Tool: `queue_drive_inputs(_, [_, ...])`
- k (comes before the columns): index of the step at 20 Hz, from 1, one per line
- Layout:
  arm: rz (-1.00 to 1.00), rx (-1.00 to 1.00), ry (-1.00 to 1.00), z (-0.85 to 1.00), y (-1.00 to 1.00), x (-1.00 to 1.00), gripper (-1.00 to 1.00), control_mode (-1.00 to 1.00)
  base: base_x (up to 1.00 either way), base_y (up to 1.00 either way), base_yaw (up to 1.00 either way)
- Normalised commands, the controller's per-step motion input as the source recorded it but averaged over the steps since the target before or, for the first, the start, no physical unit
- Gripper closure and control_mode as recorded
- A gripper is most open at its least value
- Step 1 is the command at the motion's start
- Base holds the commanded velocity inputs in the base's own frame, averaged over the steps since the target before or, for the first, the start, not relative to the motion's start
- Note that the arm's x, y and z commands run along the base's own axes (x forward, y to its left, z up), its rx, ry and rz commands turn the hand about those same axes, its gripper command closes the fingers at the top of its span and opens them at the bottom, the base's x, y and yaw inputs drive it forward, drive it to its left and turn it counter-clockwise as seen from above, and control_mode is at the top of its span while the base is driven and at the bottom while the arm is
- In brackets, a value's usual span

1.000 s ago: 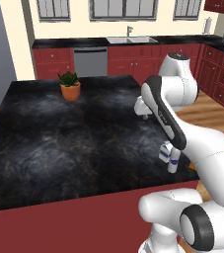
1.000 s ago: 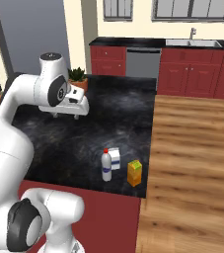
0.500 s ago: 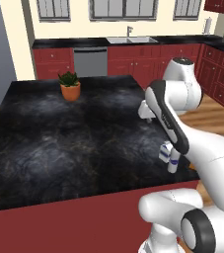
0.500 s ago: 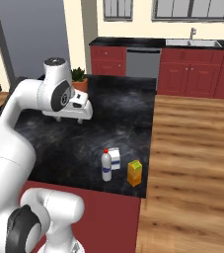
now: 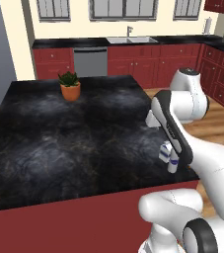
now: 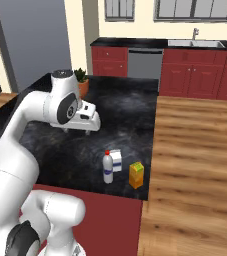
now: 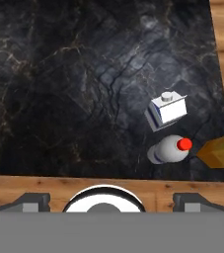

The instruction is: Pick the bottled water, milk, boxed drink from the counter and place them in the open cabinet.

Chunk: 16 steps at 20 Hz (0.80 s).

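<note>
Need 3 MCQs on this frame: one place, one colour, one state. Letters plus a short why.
1. Where does the boxed drink stand?
A. by the potted plant
B. near the counter's corner by the wood floor
C. in the sink

2. What colour is the bottled water's cap?
A. green
B. red
C. black

3. How is the hand?
A. open and empty above the counter
B. shut on the milk
C. shut on the plant pot

Key: B, the orange box sits at the counter edge beside the bottle; B, a red cap shows in the hand view; A, the milk, bottle and box all stand free below it.
</note>
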Motion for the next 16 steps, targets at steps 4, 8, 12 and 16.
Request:
queue_drive_inputs(4, [-0.02,-0.01,0.0,-0.34,-0.24,-0.18,-1.0,-1.0,0.0,0.0,0.0])
queue_drive_inputs(8, [-0.03,-0.02,0.0,-0.37,-0.25,-0.17,-1.0,-1.0,0.0,0.0,0.0])
queue_drive_inputs(12, [-0.05,-0.02,0.0,-0.39,-0.26,-0.07,-1.0,-1.0,0.0,0.0,0.0])
queue_drive_inputs(16, [-0.06,-0.02,0.0,-0.41,-0.27,0.0,-1.0,-1.0,0.0,0.0,0.0])
